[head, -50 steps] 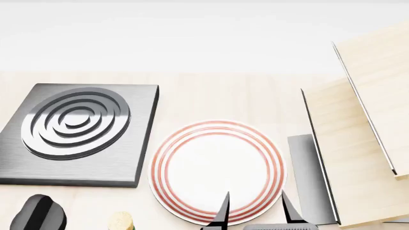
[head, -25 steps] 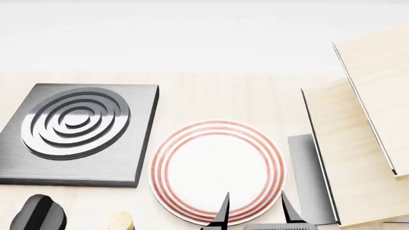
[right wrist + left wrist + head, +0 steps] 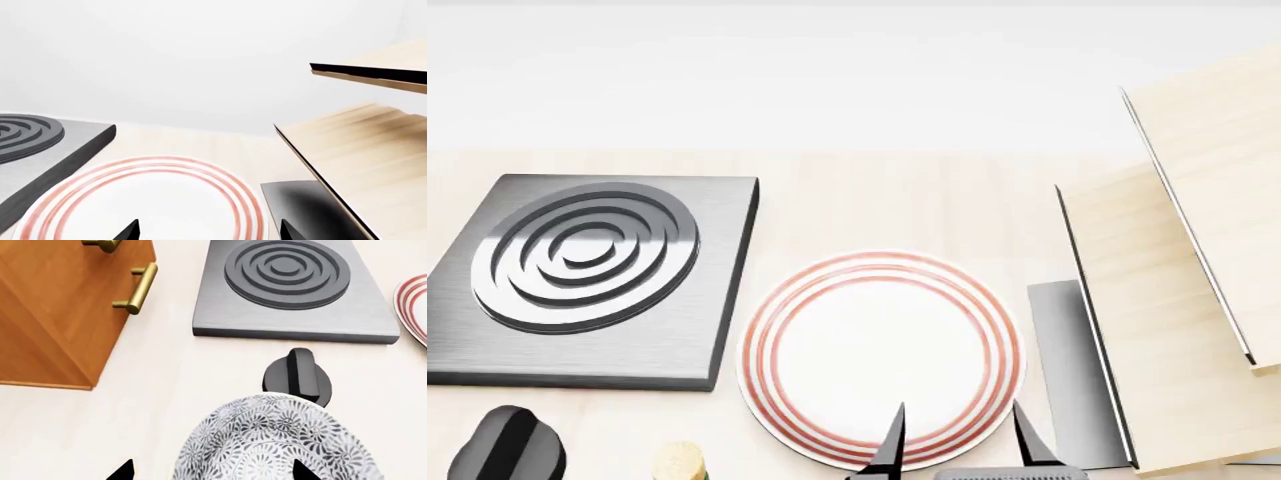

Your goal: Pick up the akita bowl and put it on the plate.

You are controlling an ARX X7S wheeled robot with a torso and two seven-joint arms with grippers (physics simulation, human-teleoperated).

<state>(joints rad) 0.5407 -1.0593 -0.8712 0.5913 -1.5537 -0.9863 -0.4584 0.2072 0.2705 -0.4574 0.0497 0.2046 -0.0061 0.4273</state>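
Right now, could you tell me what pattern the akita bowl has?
The akita bowl has a dense grey-and-white floral pattern, seen best in the left wrist view.

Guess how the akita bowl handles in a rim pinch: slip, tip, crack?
The akita bowl looks like rigid glazed ceramic, so probably slick and chip-prone. It is deep with curved walls, so likely to swing or tilt from a one-sided grasp. The left gripper fingers straddle it.

Right pincer fingers spread, tips pointing forward; left pincer spread.

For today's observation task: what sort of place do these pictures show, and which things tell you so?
Probably a kitchen counter: a square grey burner with its black knob, a red-ringed plate, and a patterned bowl.
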